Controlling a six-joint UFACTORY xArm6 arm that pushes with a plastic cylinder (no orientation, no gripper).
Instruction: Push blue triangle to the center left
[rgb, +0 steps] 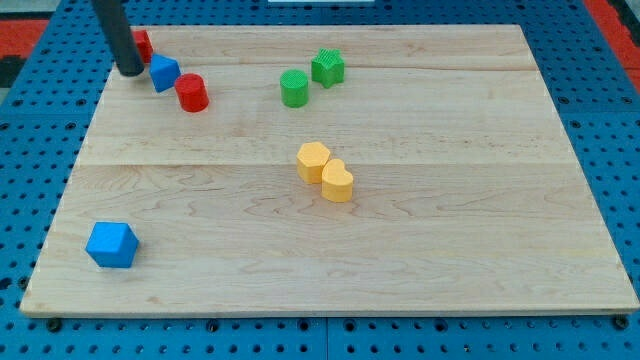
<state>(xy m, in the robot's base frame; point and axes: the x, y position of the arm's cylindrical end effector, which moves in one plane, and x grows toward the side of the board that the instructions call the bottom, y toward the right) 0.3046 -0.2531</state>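
Note:
The blue triangle (164, 73) lies near the board's top left corner. A red cylinder (191, 92) touches it on its right. Another red block (142, 45) sits just above and left of it, partly hidden by the rod. My tip (129, 70) rests on the board just left of the blue triangle, close to it or touching it. The rod rises from there out of the view's top.
A blue cube (111, 245) sits at the bottom left. A green cylinder (294, 88) and a green star-like block (327, 66) stand at top centre. Two yellow blocks (325, 172) touch each other mid-board. The wooden board (450, 220) lies on a blue pegboard.

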